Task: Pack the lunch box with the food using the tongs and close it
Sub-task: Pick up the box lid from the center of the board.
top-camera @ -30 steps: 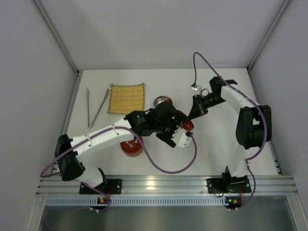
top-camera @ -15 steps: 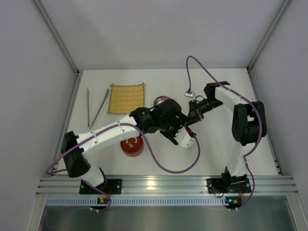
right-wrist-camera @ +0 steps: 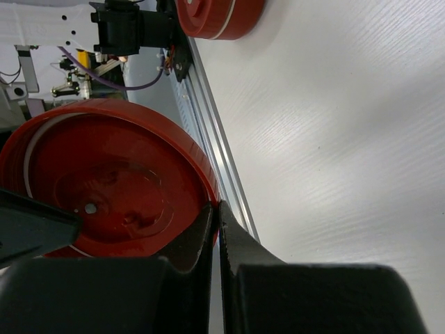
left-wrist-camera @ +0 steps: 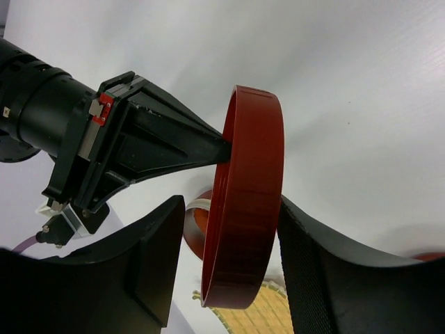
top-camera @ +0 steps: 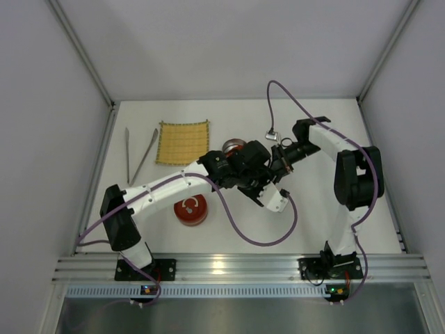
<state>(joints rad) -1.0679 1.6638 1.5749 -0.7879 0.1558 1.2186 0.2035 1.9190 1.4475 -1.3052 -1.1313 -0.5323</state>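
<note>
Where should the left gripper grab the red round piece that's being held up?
Across its flat faces, away from where the right gripper pinches the rim. The red round piece stands on edge, narrow wall toward the left gripper, whose fingers flank it, so coming straight in fits.

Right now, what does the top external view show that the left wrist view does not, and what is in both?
Only the top view: the tongs lying left of the whole yellow mat, and a resting red piece on the table. Only the left wrist view: the held red piece seen edge-on, the right gripper pinching its rim, and the left fingers on either side of it. Both: the right gripper and some of the mat.
</note>
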